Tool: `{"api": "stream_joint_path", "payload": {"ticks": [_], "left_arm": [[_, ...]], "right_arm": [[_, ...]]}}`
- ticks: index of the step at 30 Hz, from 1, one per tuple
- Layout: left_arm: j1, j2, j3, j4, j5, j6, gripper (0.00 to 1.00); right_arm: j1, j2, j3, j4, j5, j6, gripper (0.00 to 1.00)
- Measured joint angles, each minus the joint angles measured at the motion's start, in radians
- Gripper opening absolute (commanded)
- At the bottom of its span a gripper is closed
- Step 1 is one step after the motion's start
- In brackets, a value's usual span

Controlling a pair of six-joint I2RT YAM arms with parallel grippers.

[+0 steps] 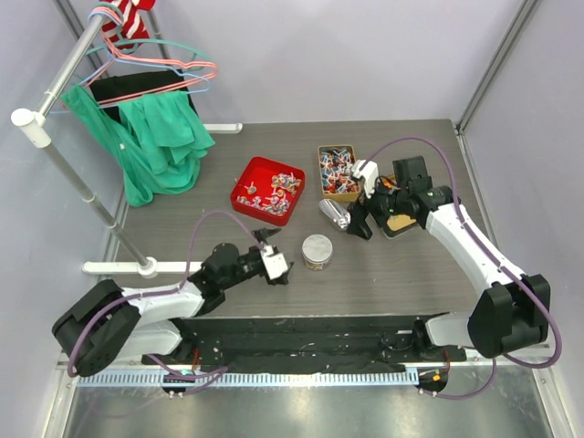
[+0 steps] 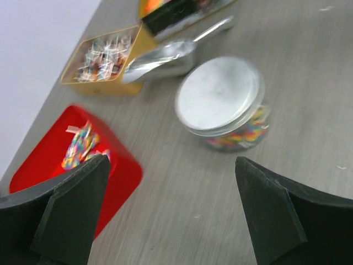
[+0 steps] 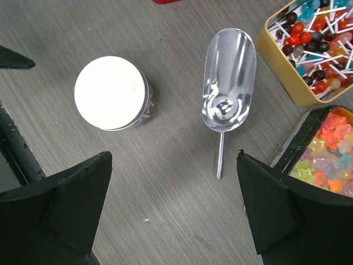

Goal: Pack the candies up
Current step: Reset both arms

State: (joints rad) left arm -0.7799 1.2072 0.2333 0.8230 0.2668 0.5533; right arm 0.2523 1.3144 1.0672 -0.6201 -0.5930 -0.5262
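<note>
**Candies in the red tray, both pincers apart**

At far left a rack [image 1: 82,182] carries hangers [image 1: 155,57] and a green cloth [image 1: 155,137]. The left pincer [image 2: 171,165] hovers low over the grey bench [image 1: 383,274], fingers wide apart and gripping nothing, aimed at the jar. Behind it the red tray [image 1: 255,173] holds the candies [image 1: 274,193], loose multicoloured swirls on white sticks. Right of the pincer stands a jar [image 3: 110,93] with its flat metal lid on and bright colours showing through the glass. Next lies an empty metal scoop [image 3: 229,77], bowl toward the gold tin [image 3: 281,72] of lollipops. The right pincer [image 3: 174,157] hangs over the scoop, fingers spread and empty. Beside the tin, a black tray [image 3: 292,146] holds star sweets [image 3: 331,160].
</note>
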Motion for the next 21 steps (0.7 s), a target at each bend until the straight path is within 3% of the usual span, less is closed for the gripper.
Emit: {"api": "stream_joint_path", "payload": {"ticks": [4,8,11,16,21], "left_arm": [[0.066,0.000,0.230,-0.270,-0.116,-0.038,1.00],[0.237,0.031,0.550,-0.528,-0.174,-0.153,1.00],[0.363,0.039,0.697,-0.662,-0.206,-0.232,1.00],[0.514,0.039,0.833,-0.908,-0.198,-0.317,1.00],[0.738,0.000,0.907,-1.022,-0.139,-0.418,1.00]], "right_arm": [[-0.003,-0.035,-0.019,0.052,0.051,0.044,1.00],[-0.006,-0.118,-0.047,0.142,0.161,0.128,1.00],[-0.006,-0.185,-0.056,0.236,0.312,0.200,1.00],[-0.006,-0.298,-0.092,0.415,0.580,0.237,1.00],[-0.007,-0.410,-0.100,0.583,0.814,0.224,1.00]]}}
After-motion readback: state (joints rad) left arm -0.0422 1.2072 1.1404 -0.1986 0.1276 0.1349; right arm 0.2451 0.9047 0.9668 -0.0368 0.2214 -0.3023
